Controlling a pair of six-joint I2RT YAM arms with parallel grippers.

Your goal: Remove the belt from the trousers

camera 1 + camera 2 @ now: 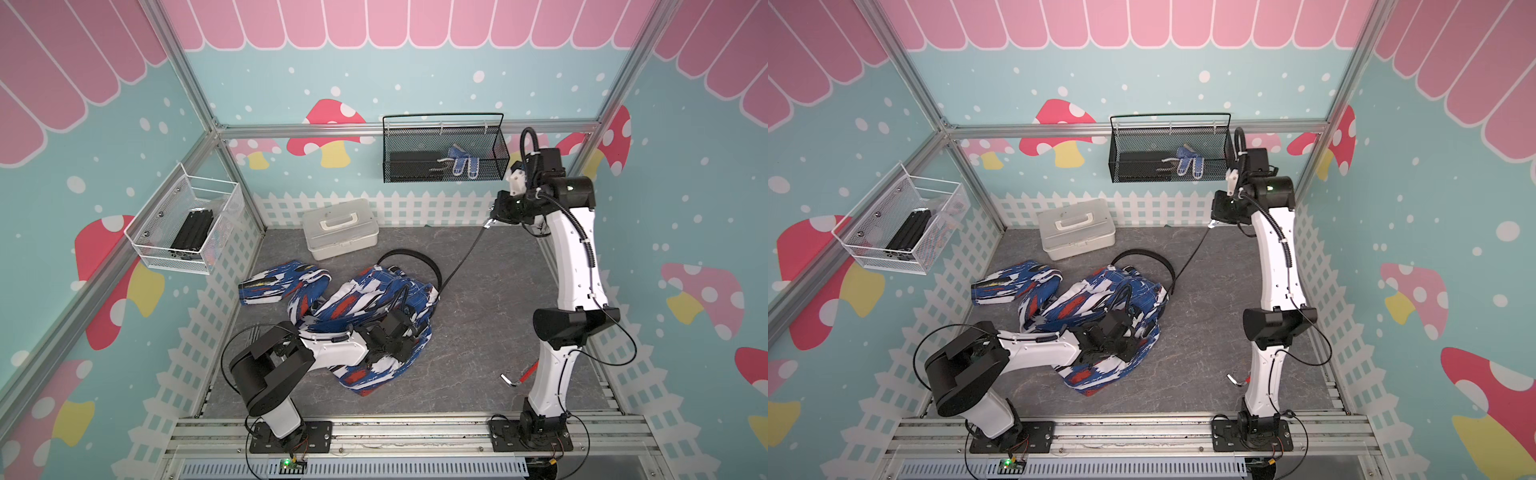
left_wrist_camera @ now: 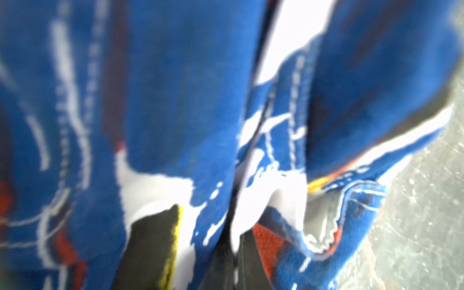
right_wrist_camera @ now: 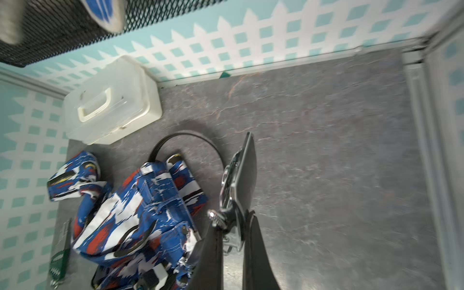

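Right gripper (image 1: 491, 222) high near back wall, clamped on belt (image 1: 461, 262) at buckle end; strap runs straight down to trousers (image 1: 345, 297). Left gripper (image 1: 411, 330) down on trousers.

A grey, marble-patterned tabletop (image 1: 478, 332) carries a crumpled pair of trousers (image 1: 353, 299) in its middle, one leg stretched toward the left wall. Just behind the waistband a black belt (image 1: 415, 254) curls in a loop standing on edge, then lifts off the surface. A closed white box (image 1: 340, 228) with a handle sits near the back wall, and a red-handled tool (image 1: 521, 376) lies at the right front.
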